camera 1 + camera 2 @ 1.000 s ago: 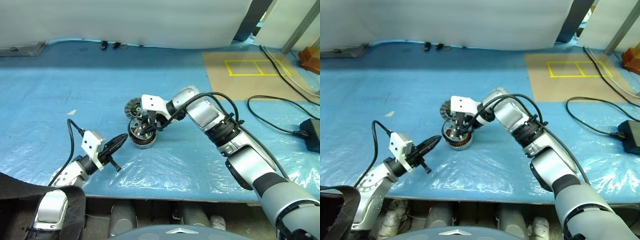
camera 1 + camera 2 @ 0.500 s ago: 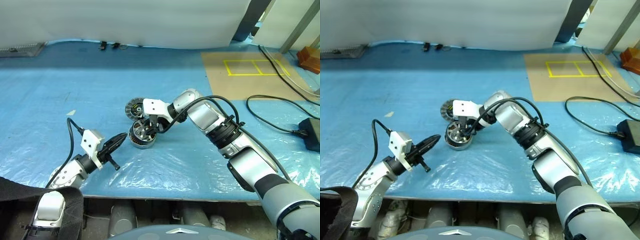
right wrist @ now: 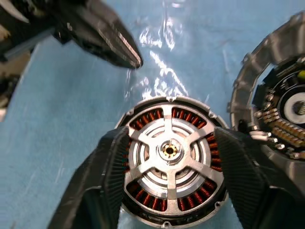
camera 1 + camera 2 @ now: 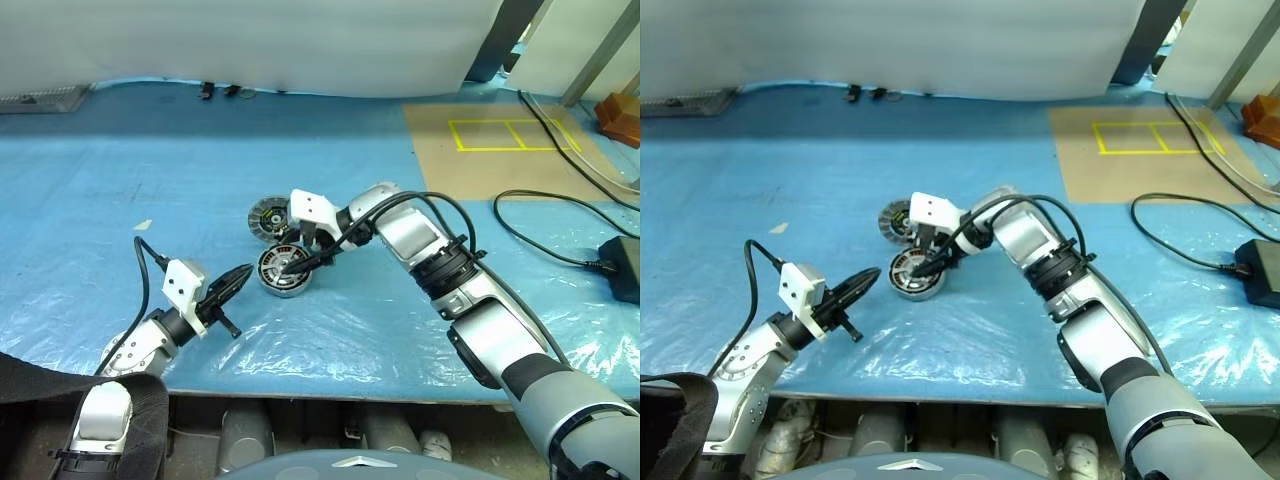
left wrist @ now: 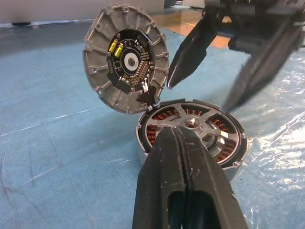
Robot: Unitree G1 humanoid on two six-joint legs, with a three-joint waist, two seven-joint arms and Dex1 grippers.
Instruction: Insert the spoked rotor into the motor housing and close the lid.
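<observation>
Item: motor housing (image 4: 284,271), a round shell lying flat on the blue plastic sheet (image 4: 120,190); taken here as the landmark for every place below

Spoked rotor (image 3: 168,151): seated inside the housing, spokes up, copper windings showing in a ring around it; it looks level with the rim, so the insertion step is judged done or nearly so

Lid (image 5: 126,57): ribbed grey disc with a circuit board on its inner face, standing tilted open at the housing's far edge and touching it at what appears to be a hinge; propped this way it leaves the cavity clear for the rotor. Closing it is the step left

Right gripper (image 3: 169,157): poised directly over the housing, jaws spread to either side of the rotor and apart from its spokes, gripping nothing; the stance reads as a release

Left gripper (image 4: 240,279): just beside the housing on the near-left, level and aimed at it, fingers (image 5: 183,164) pressed together on nothing; likely parked as a stop or ready to steady the shell

Black cables (image 4: 545,215): well off to the housing's right, clear of the work
</observation>
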